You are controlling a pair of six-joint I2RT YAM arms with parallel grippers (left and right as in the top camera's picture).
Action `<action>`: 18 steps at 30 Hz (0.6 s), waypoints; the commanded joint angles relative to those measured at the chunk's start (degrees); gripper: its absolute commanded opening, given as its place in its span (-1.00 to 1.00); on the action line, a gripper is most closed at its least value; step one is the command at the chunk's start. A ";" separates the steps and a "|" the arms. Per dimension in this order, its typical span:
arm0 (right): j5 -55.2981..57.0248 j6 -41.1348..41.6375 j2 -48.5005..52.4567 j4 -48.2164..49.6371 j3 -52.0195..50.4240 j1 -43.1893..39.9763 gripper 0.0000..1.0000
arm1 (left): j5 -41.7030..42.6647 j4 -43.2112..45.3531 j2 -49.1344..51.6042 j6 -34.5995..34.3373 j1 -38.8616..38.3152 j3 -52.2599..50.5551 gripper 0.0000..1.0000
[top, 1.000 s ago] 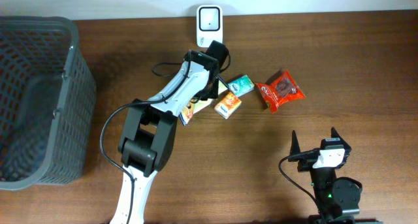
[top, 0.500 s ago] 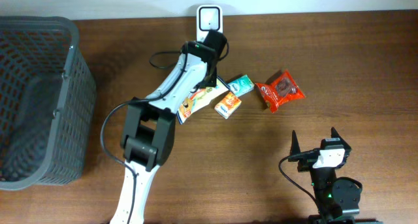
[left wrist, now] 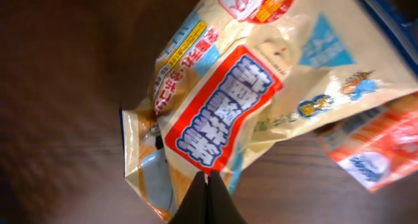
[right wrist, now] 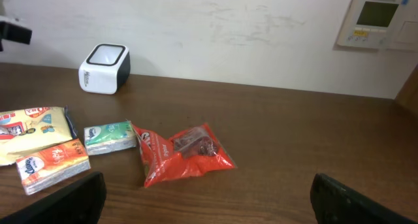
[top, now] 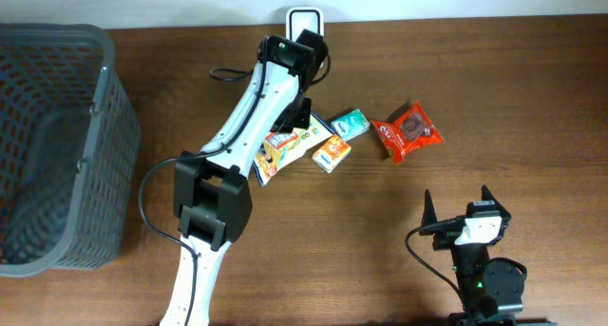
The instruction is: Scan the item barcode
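Far left: dark mesh basket point(top: 57, 145) on the wooden surface point(top: 532, 79). Centre: left arm reaches from the near edge toward the back wall, wrist just beside the white scanner point(top: 306, 18) and partly covering it from above. Left gripper point(left wrist: 208, 188) has its fingers pressed together, empty, above the cream snack bag point(top: 277, 150), which has a red-framed label in blue print. The bag sits below the scanner and beside the orange box point(top: 332, 152). Next right: teal pack point(top: 351, 124), then red packet point(top: 407, 131). Far right, near edge: right gripper point(top: 459, 204), fingers wide apart, holding nothing.
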 commanded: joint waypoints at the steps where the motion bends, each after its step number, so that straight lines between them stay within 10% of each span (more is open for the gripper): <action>1: 0.09 0.24 -0.37 -0.20 -0.52 -0.31 0.97 | -1.88 4.48 -1.27 0.90 0.11 -7.87 -1.00; 7: 0.09 0.24 -0.37 -0.20 -0.52 -0.31 0.97 | -24.28 9.40 -2.03 -1.77 2.43 -18.16 -1.00; 11: 0.09 0.24 -0.37 -0.17 -0.52 -0.31 0.97 | -13.75 5.66 -4.20 -1.90 2.32 -2.29 -1.00; 18: 0.07 0.24 -0.37 -0.17 -0.52 -0.31 0.97 | -0.98 10.86 3.19 -1.90 2.32 -5.97 -0.88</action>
